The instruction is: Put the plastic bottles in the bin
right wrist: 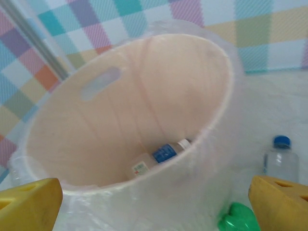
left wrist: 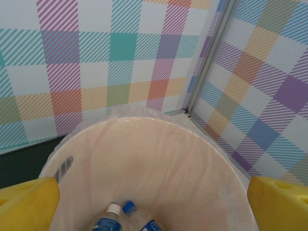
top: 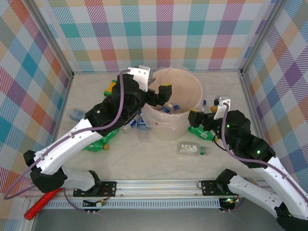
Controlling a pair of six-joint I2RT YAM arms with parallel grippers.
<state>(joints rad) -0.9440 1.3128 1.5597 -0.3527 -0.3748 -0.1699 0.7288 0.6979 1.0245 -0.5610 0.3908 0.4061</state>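
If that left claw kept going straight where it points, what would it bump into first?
Likely the checked wall beyond the round pinkish-beige bin: the open left gripper points nearly level over it. The bin's inner wall might come first; depth is unclear.

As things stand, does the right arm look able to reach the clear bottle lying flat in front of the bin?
Probably yes. The bottle lies in the open on the table, a short way nearer than the open right claw. A green bottle lies between but does not cover it.
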